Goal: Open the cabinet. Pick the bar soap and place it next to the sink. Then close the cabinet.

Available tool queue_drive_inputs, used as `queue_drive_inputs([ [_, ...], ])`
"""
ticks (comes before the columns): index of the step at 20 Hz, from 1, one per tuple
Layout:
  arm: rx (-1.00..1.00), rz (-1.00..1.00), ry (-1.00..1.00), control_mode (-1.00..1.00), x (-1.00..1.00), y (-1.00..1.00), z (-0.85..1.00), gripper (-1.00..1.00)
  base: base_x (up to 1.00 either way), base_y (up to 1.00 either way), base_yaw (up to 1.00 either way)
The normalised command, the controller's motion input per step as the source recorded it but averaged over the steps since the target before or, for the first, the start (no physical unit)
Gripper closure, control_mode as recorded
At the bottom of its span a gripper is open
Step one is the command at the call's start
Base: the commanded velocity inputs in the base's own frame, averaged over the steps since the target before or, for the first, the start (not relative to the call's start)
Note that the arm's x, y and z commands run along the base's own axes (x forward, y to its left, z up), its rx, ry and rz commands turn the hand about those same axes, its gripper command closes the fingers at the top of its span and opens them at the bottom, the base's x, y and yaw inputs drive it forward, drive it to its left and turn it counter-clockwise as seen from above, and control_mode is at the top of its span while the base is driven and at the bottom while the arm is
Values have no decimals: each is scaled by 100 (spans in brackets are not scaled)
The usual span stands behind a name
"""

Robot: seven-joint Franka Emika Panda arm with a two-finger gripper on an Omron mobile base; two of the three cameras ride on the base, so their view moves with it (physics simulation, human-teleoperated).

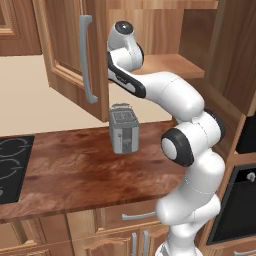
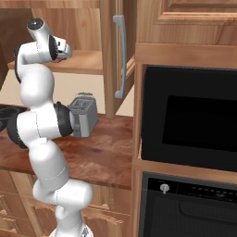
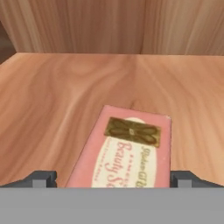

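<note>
Cabinet [image 1: 75, 60] open — soap [image 3: 120, 151] on its shelf, lower centre, between the wide, empty pincer [image 3: 112, 178] — grasp, placing, closing remain.

A glossy white arm [image 1: 192, 150] of rounded, bulbous segments is observed. Dark grey to black rings are noted at each joint, with a circular dark cap at the topmost joint. Two small dark fingertips [image 3: 41, 178] are recorded.

Soap [image 3: 124, 151] lies on the cabinet [image 1: 75, 55] shelf between the claw [image 3: 113, 178] tips; a toaster [image 1: 123, 131] sits on the counter [image 1: 80, 170] below.
</note>
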Motion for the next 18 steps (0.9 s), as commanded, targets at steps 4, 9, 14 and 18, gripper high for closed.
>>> queue_drive_inputs([
  [4, 0, -2, 0, -100, 0, 0, -10, -100, 0, 0, 0],
  [9, 0, 0, 0, -100, 0, 0, 0, -100, 0, 0, 0],
  [14, 0, 0, 0, -100, 0, 0, 0, 100, 0, 0, 0],
  [18, 0, 0, 0, -100, 0, 0, 0, 100, 0, 0, 0],
])
